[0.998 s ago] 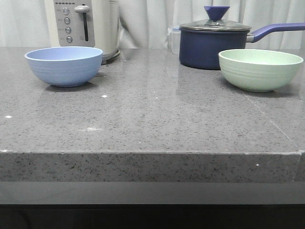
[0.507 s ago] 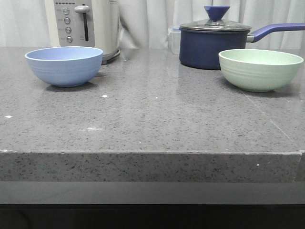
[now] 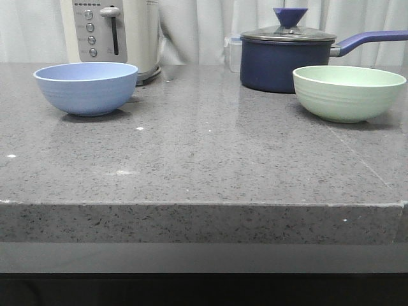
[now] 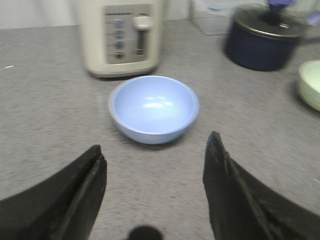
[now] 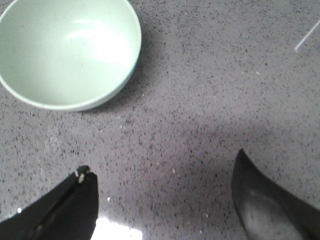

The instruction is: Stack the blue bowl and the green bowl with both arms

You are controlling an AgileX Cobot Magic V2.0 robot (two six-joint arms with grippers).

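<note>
The blue bowl (image 3: 85,87) stands upright and empty at the far left of the grey counter; it also shows in the left wrist view (image 4: 153,108). The green bowl (image 3: 349,92) stands upright and empty at the far right; it also shows in the right wrist view (image 5: 68,51). My left gripper (image 4: 155,146) is open and empty, above the counter a little short of the blue bowl. My right gripper (image 5: 162,162) is open and empty, above bare counter beside the green bowl. Neither arm shows in the front view.
A cream toaster (image 3: 113,33) stands behind the blue bowl. A dark navy lidded saucepan (image 3: 285,55) with a long handle stands behind the green bowl, next to a clear container (image 3: 233,52). The counter's front edge (image 3: 204,205) runs across the front view.
</note>
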